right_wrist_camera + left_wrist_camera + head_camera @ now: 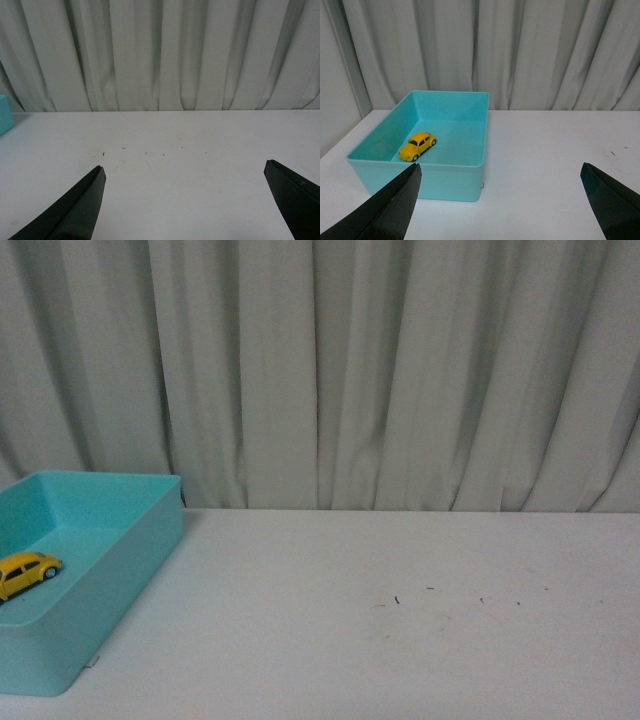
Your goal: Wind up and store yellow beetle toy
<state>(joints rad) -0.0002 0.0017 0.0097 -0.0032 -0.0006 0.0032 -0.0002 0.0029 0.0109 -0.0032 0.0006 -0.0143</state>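
The yellow beetle toy (pixel 26 571) sits on its wheels inside the turquoise bin (pixel 120 540) at the table's left. It also shows in the left wrist view (pixel 417 146), resting on the floor of the bin (pixel 470 107). My left gripper (pixel 500 172) is open and empty, held back from the bin's near wall, above the white table. My right gripper (pixel 184 172) is open and empty over bare table, away from the bin. Neither arm shows in the front view.
White table (pixel 400 640) with a few small dark specks (pixel 396 600). Pale curtain (pixel 350 370) hangs behind the table's far edge. A corner of the bin (pixel 4 115) shows in the right wrist view.
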